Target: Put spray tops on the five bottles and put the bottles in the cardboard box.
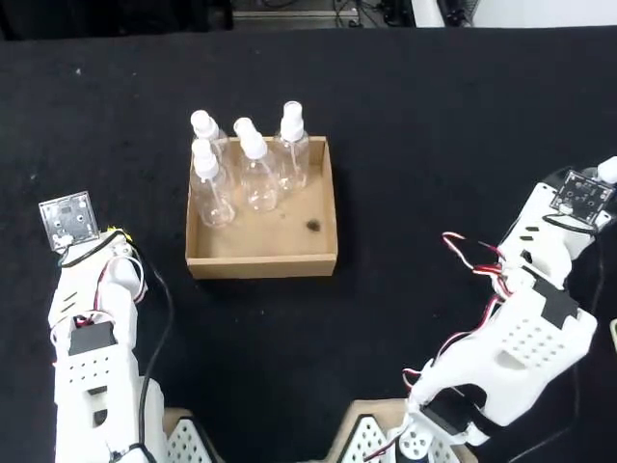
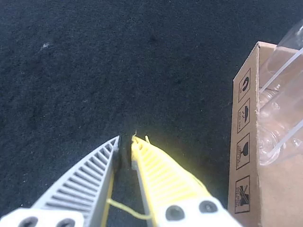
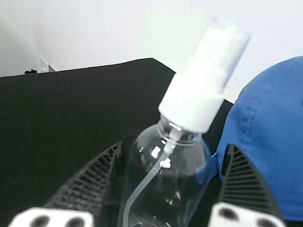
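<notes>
The cardboard box sits mid-table with several clear bottles standing in its far half, each with a white spray top: one at the front left, another in the middle, a third on the right. My right gripper is raised off the table and shut on a further clear bottle with a white spray top; that top pokes out at the table's right edge. My left gripper hangs shut and empty over black cloth, just left of the box's side wall.
A black cloth covers the table. A blue cap lies beyond the held bottle. The right arm rises at the right side, the left arm at the lower left. The box's near half holds a small dark speck.
</notes>
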You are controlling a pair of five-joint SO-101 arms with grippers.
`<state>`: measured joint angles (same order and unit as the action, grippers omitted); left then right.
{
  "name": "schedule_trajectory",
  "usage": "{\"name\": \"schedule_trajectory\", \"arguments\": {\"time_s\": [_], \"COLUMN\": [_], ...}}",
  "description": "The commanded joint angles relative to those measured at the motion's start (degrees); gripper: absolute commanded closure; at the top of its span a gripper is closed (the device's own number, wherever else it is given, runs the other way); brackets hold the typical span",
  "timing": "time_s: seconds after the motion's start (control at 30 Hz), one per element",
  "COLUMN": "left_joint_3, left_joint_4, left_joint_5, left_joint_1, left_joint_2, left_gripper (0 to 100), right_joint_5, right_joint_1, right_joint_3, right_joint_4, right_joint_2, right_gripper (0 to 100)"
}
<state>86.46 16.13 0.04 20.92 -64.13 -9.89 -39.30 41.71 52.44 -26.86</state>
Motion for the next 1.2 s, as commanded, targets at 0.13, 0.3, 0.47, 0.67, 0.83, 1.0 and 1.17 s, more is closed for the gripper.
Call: {"name": "schedule_trajectory", "arguments": {"time_s": [0.13,0.3,0.47,0.67,0.83,1.0,1.17], "left_joint_3": [-0.1,-0.1,-0.1,-0.1,-0.1,0.0,0.0], "left_joint_4": [-1.3,-1.3,-1.3,-1.3,-1.3,-1.3,-1.3], "left_joint_5": [0.4,0.4,0.4,0.4,0.4,0.4,0.2], "left_joint_1": [0.0,0.0,0.0,0.0,0.3,0.4,0.4], "left_joint_2": [-1.1,-1.1,-1.1,-1.1,-1.1,-1.1,-1.1], "left_gripper": [97,97,97,97,97,97,97], "right_joint_5": [0.4,0.4,0.4,1.2,6.2,9.8,10.5], "right_joint_1": [-1.8,-3.5,-4.1,-2.9,1.9,11.6,26.5], "right_joint_3": [-0.9,-1.2,-1.1,0.7,9.1,17.4,20.4], "right_joint_4": [0.3,0.3,0.3,-1.9,-13.5,-30.1,-48.0], "right_joint_2": [4.5,4.5,4.6,9.1,27.5,49.5,67.8], "right_gripper": [81.2,93.8,94.6,98.0,96.5,96.6,96.6]}}
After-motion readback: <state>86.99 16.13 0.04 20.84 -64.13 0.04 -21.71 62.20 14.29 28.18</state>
